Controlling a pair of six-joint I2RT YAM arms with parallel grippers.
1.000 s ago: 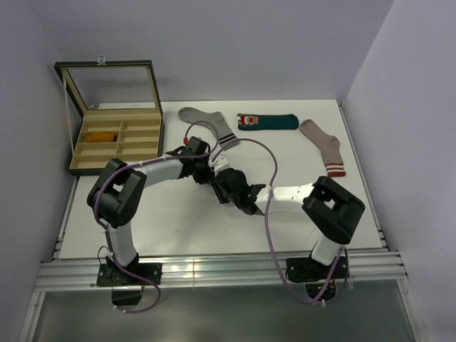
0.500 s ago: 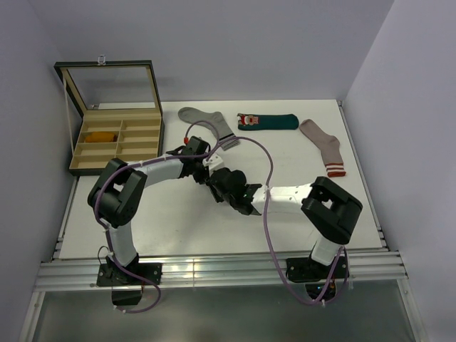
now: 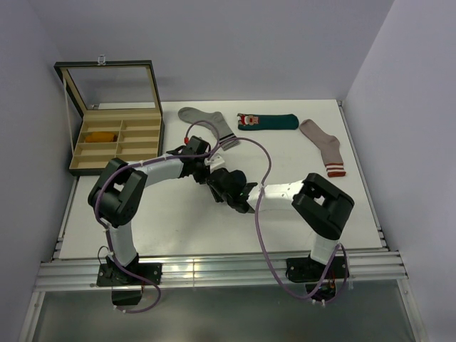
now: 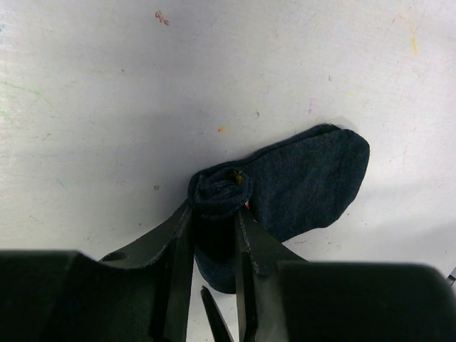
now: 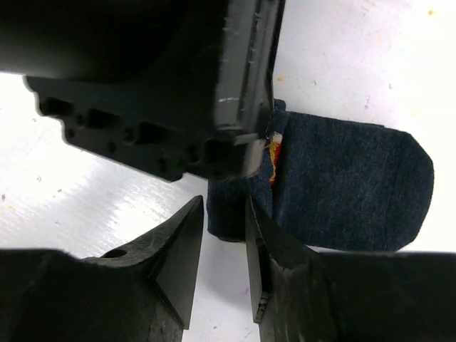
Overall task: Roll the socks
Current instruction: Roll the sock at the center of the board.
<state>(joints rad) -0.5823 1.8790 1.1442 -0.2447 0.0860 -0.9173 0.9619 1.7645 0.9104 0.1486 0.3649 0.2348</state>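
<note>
Top view: the left gripper (image 3: 205, 168) and right gripper (image 3: 222, 184) meet at the centre of the table (image 3: 178, 228), almost touching. The sock they work on is hidden beneath them. From there, the teal sock (image 3: 269, 122) lies flat at 1 o'clock and looks unrolled. A grey sock (image 3: 206, 121) lies at 11 and a pink sock (image 3: 324, 146) at 2. At 10 o'clock stands the open box (image 3: 80, 165), with the mustard sock (image 3: 102, 135) in one compartment. The grey sock's cuff is near the left gripper; nothing else crowds the work.

Left wrist: the fingers (image 4: 246, 242) stand narrow, clamped on the rolled end of the navy sock (image 4: 306, 178). The flat remainder spreads toward 2 o'clock. I judge the roll about half made.

Right wrist: its fingers (image 5: 187, 249) stand a slit apart, and the sock's near corner sits at their tips. Whether they pinch it I cannot tell. The left gripper's body fills 11 o'clock, right against the roll, and blocks much of this view.

The next move seems to call for turning the roll toward the flat end while that end is kept flat. The closeness of the two grippers is the main hindrance.
</note>
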